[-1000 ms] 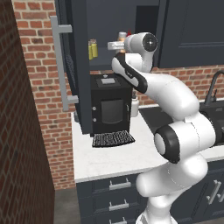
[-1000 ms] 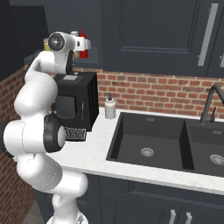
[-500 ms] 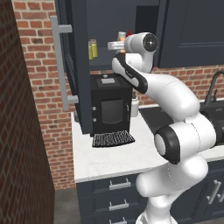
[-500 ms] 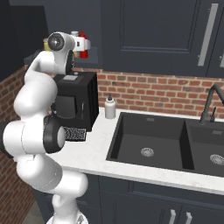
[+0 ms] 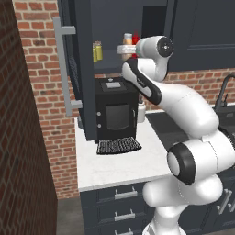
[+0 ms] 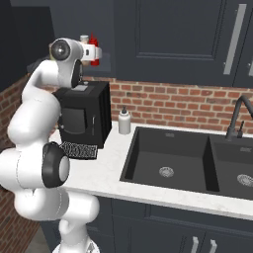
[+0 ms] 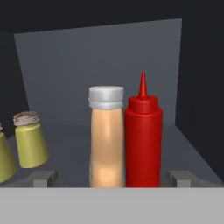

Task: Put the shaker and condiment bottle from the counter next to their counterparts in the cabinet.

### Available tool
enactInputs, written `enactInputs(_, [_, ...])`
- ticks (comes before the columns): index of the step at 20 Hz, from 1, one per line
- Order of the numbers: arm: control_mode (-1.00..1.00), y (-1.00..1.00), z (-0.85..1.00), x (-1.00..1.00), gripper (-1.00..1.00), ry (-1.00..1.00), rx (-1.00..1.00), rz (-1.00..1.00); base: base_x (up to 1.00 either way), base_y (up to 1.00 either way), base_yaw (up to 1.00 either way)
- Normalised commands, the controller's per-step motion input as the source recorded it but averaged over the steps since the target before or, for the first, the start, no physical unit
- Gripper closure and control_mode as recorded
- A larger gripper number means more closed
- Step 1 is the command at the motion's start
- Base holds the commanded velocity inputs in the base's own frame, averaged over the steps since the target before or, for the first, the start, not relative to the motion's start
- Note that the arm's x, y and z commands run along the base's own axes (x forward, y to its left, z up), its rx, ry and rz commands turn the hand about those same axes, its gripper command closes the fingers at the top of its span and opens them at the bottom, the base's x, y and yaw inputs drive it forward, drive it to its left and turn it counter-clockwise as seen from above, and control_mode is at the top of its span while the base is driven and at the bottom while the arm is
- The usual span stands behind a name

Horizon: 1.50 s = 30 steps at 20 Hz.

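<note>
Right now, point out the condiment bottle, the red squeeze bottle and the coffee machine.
condiment bottle [image 7: 106,144]: hand view, middle of its peach body.
red squeeze bottle [image 7: 143,144]: hand view, middle of its red body.
coffee machine [image 5: 115,112]: left base view, its black front face.

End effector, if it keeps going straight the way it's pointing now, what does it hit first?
Most likely the condiment bottle, centred between the open fingers, with the red bottle just beside it. Depth is hard to judge.
</note>
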Motion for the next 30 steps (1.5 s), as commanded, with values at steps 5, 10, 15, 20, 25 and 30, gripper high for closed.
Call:
enactInputs(5, [-1.0,-0.08,0.02,-0.46,-1.0,0.0,0.02,-0.03,0.0,0.0,0.0])
enactInputs(10, [-1.0,-0.01,0.01,-0.51,-1.0,0.0,0.04,-0.01,0.0,0.0,0.0])
enactInputs(15, [-1.0,0.0,0.02,-0.55,-1.0,0.0,0.05,0.0,0.0,0.0,0.0])
enactInputs(20, [-1.0,-0.01,0.01,-0.58,-1.0,0.0,0.05,-0.01,0.0,0.0,0.0])
enactInputs(25, [-1.0,-0.05,0.0,-0.62,-1.0,0.0,0.05,-0.01,0.0,0.0,0.0])
enactInputs(30, [-1.0,-0.07,0.0,-0.63,-1.0,0.0,0.05,-0.02,0.0,0.0,0.0])
